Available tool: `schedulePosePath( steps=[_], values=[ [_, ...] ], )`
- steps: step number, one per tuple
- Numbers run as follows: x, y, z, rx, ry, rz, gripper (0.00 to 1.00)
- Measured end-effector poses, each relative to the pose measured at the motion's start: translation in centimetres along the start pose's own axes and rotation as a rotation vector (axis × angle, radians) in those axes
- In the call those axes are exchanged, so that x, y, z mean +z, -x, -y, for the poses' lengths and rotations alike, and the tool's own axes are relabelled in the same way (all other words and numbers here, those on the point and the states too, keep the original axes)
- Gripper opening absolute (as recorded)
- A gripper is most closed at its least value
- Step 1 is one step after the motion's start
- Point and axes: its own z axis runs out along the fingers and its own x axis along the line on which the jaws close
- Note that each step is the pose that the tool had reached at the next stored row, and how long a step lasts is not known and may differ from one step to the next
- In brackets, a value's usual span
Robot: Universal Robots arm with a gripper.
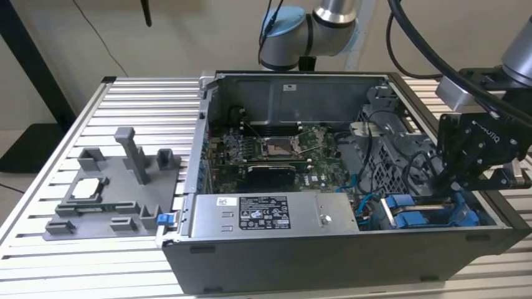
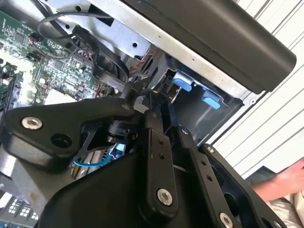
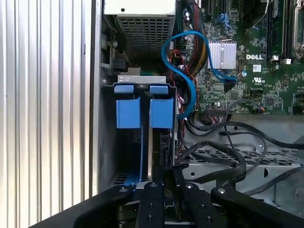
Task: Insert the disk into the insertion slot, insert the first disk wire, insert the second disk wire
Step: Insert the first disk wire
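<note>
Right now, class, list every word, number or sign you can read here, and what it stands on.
Black-and-white sticker on the grey metal box: print too small to read.
Green board: a white maker's logo; other print too small.
White label on the case's back wall: blurred.
</note>
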Motion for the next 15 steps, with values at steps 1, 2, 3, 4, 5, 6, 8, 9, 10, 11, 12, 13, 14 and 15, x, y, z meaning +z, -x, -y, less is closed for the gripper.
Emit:
schedulePosePath(
  steps=[1,2,3,4,5,6,8,9,10,11,12,13,14,15],
  values=[
    [0.01,0.00,0.00,0.000,-0.0006,0.0001,0.00],
    [0.01,-0.01,0.00,0.000,-0.0007,-0.0002,0.00],
    [0.01,-0.04,0.00,0.000,-0.0008,-0.0003,0.00],
    [0.02,-0.07,0.00,0.000,-0.0008,-0.0002,0.00],
    [0.01,-0.09,0.00,0.000,-0.0008,-0.0003,0.00],
    [0.02,-0.12,0.00,0.000,-0.0008,-0.0001,0.00],
    [0.10,-0.11,-0.01,0.000,-0.0010,-0.0002,0.00],
    [0.16,-0.11,-0.01,0.000,-0.0013,-0.0001,0.00],
    [0.26,-0.11,-0.02,0.000,-0.0017,0.0001,0.00],
    [0.32,-0.11,-0.03,0.000,-0.0025,-0.0005,0.00],
    [0.41,-0.11,-0.04,0.000,-0.0030,-0.0002,0.00],
    [0.51,-0.11,-0.03,0.000,-0.0035,-0.0001,0.00],
    [0.62,-0.11,-0.03,0.000,-0.0042,-0.0003,0.00],
    [0.75,-0.11,-0.04,0.000,-0.0047,-0.0009,0.00]
  ],
)
